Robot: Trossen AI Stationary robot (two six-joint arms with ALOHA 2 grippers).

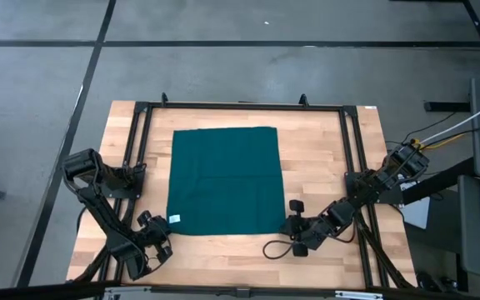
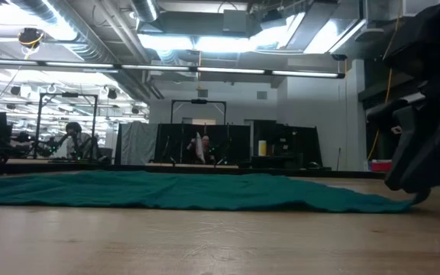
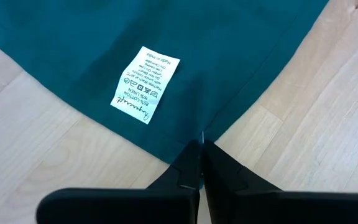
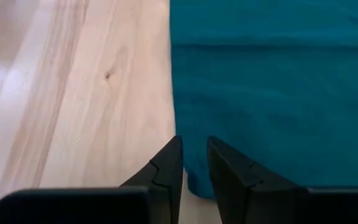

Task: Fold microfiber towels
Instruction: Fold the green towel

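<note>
— High view first: where is the towel (image 1: 226,179) lying?

— It is lying flat and unfolded on the wooden table (image 1: 319,158), with its white tag (image 1: 174,219) showing near the corner closest to the left arm.

— What is the left gripper (image 1: 163,236) doing?

— In the left wrist view its fingers (image 3: 188,165) are pressing together at that corner's edge, just beside the tag (image 3: 145,84), and a sliver of cloth seems to be sitting between the tips.

— And the right gripper (image 1: 293,227)?

— It is sitting at the opposite near corner. The right wrist view is showing its fingers (image 4: 166,165) narrowly apart, straddling the towel's (image 4: 272,93) edge without closing on it.
</note>
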